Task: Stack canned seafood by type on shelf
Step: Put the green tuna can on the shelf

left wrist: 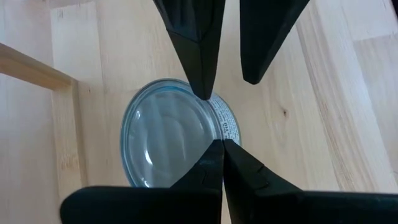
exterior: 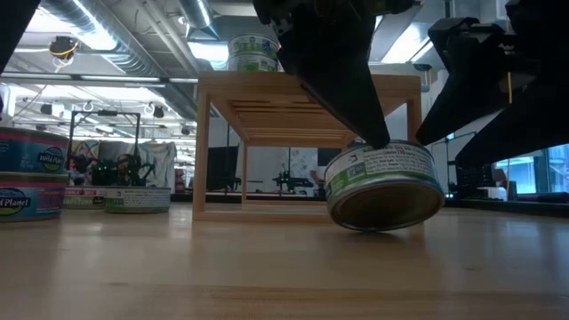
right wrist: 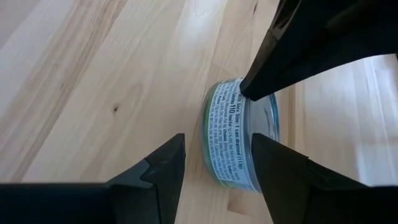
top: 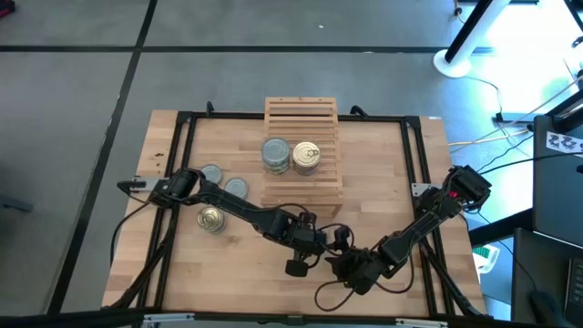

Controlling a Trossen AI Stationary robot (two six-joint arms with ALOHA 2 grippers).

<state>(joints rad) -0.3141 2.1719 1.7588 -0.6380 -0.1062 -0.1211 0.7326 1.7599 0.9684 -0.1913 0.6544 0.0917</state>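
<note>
Item: my left gripper [left wrist: 222, 144], fingers closed on the rim of a small round flat tin with a grey-blue top and green-and-white label [exterior: 384, 182]. The tin is tilting on the smooth wooden tabletop [top: 383, 182], in front of the light wooden slatted shelf [top: 301, 114]. Item: my right gripper [right wrist: 217, 140], standing open just beside that tin. Shelf is carrying a grey-blue-topped stack [top: 276, 153] beside a golden-topped stack [top: 306, 157].
</note>
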